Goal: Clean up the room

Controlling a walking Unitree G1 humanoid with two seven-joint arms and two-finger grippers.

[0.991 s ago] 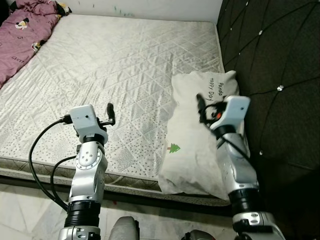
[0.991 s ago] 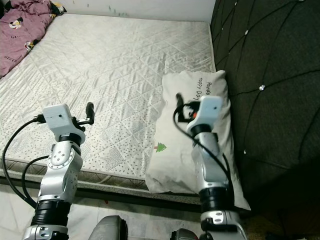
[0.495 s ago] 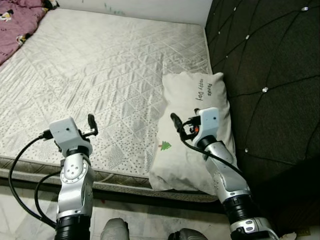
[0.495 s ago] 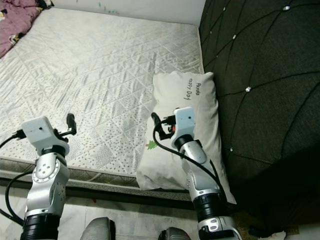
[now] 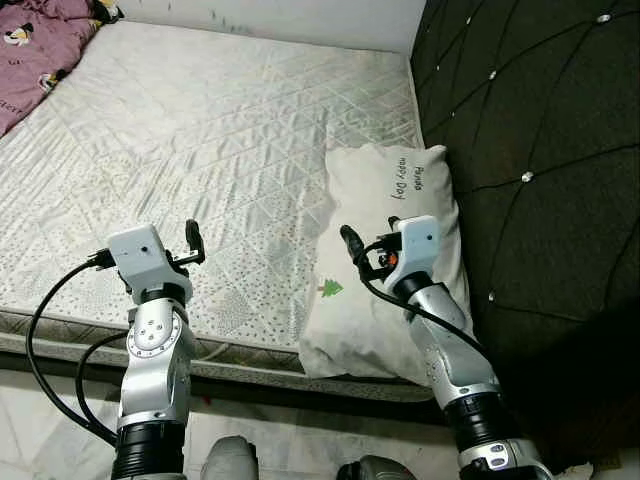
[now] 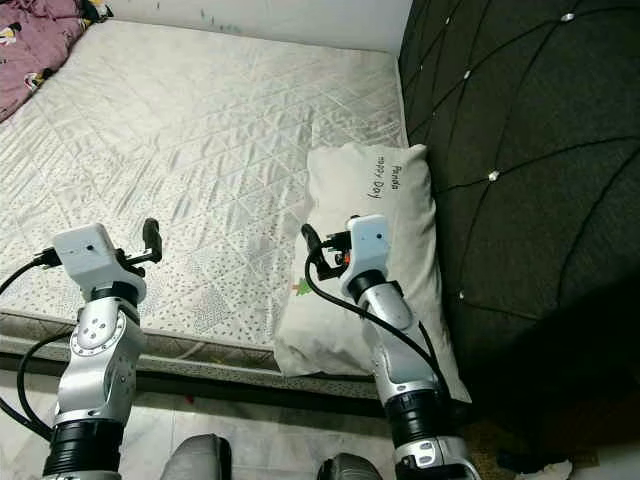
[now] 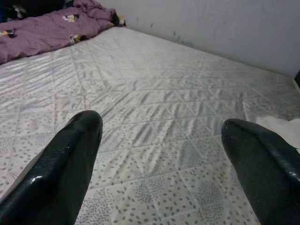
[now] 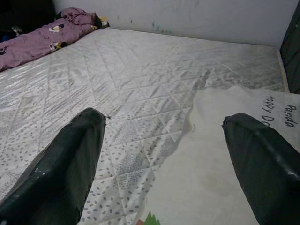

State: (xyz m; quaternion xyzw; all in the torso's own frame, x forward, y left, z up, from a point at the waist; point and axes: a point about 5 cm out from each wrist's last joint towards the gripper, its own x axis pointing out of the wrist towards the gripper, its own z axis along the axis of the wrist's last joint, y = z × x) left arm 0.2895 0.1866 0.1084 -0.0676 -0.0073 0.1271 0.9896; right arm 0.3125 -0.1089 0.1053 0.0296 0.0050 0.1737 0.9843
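A white pillow [image 5: 372,190] with a small green tree and black lettering lies at the bed's right side, against the dark headboard [image 5: 530,120]. My right gripper [image 5: 350,243] hovers open over the pillow's left edge, nothing between its fingers; in the right wrist view the pillow [image 8: 220,154] lies under the gripper [image 8: 164,122]. My left gripper [image 5: 193,240] is open above the near part of the white quilted mattress [image 5: 220,120], well left of the pillow. A purple blanket [image 5: 35,50] is bunched at the far left corner.
The mattress's front edge runs just ahead of my arms, with pale floor [image 5: 50,410] below it. A white wall [image 5: 300,15] closes the far side. The tufted headboard stands along the right.
The camera has swung right and dipped. My right gripper has come down and leftward from over the pillow's middle to its left edge. The left gripper stays low over the mattress.
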